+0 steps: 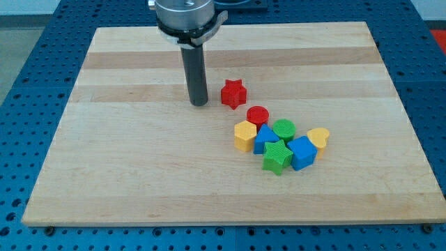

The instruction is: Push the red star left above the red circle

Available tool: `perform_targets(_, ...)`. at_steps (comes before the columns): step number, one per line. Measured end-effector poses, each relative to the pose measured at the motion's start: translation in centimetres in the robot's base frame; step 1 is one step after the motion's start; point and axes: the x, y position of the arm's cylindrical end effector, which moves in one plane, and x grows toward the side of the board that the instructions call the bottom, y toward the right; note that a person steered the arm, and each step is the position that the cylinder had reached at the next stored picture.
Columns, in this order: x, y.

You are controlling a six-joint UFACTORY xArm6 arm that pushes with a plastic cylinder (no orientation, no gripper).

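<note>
The red star [234, 93] lies near the middle of the wooden board [139, 174]. The red circle [257, 115] lies just below and to the right of it, a small gap apart. My tip [200, 104] rests on the board just left of the red star, with a narrow gap between them. The rod rises straight up to the arm's mount at the view's top.
A tight cluster lies below the red circle: a yellow hexagon [244, 135], a blue block [265, 138], a green circle [283, 129], a green star [277, 155], a blue cube [302, 152] and a yellow heart [318, 137].
</note>
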Motion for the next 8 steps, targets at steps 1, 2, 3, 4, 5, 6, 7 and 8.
perform_targets(1, -0.7, 1.8)
perform_targets(2, -0.7, 3.0)
perform_targets(3, -0.7, 3.5)
perform_targets(4, -1.1, 3.4)
perform_targets(5, 0.9, 0.9)
perform_targets(6, 5.2, -0.8)
perform_targets(7, 9.6, -0.8)
perform_targets(8, 13.0, -0.1)
